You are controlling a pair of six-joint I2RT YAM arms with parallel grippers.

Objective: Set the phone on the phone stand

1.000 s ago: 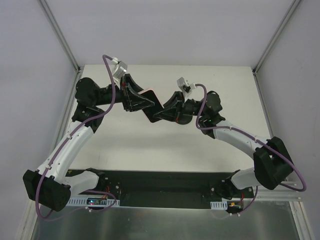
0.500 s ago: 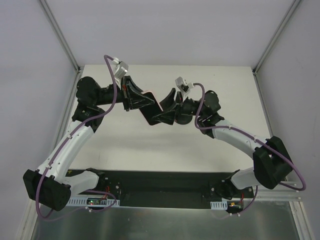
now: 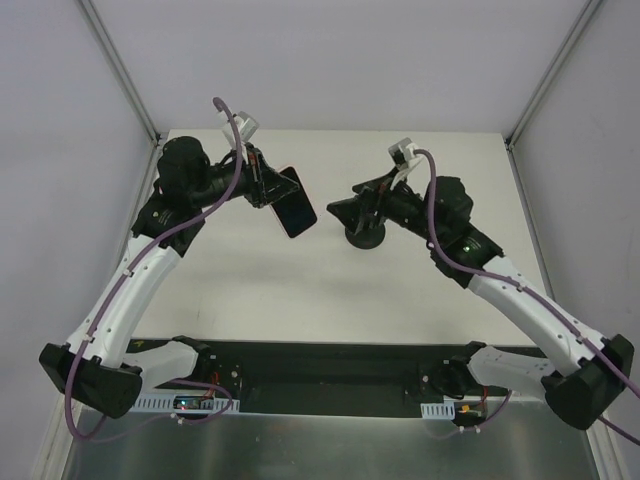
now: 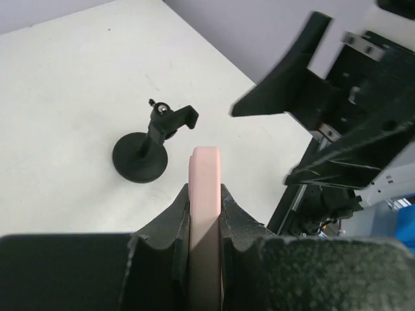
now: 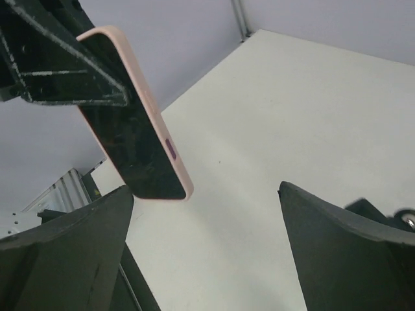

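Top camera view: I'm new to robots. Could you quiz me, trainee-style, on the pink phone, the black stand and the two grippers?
1. True or false: the slim pink-cased smartphone already sits on the small black round-based phone stand.
2. Which gripper clamps the phone? A: left gripper. B: right gripper.
3. Fill in: the right gripper's jaws stand ___.

Key: 1 false, it is held in the air; 2 A; 3 open.

Phone stand: upright on the bench, right of centre, toward the far side.
Phone: left of the stand, apart from it, off the bench, clamped in the left pincer.
Right pincer: near the stand's top, fingers spread, pointing toward the phone.
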